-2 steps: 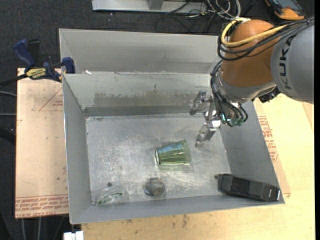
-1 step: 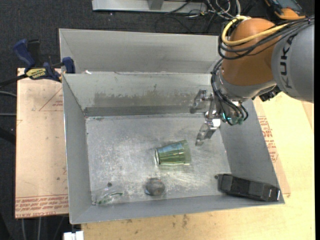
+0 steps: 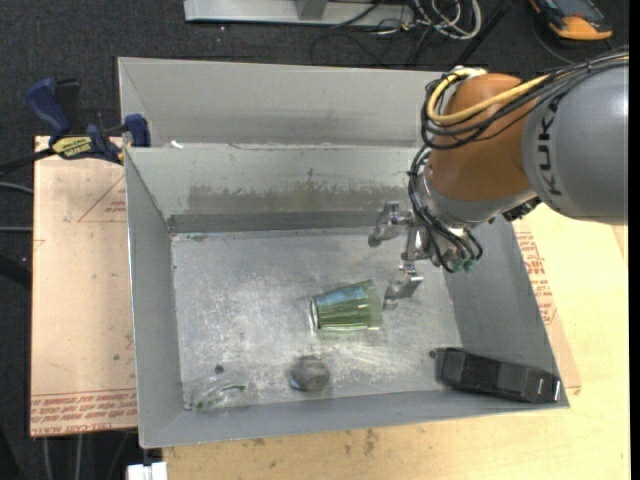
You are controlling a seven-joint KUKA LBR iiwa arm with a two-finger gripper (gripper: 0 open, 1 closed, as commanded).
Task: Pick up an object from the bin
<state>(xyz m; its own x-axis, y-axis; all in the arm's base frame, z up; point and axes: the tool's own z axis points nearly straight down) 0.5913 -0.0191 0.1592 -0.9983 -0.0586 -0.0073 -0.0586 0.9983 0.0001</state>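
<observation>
Green cup [image 3: 347,311] beside spread gripper [image 3: 396,258] — black block [image 3: 497,375] apart.

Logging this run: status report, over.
Gripper open, empty. Green see-through cup on its side, close beside it. Nothing between them.

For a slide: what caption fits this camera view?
Open gripper beside a greenish clear cup lying on its side in the bin; black block, grey lump and clear scrap nearer the front.

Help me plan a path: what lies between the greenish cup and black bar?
Nothing: the camera view shows bare bin floor between the greenish cup and the black bar.
</observation>
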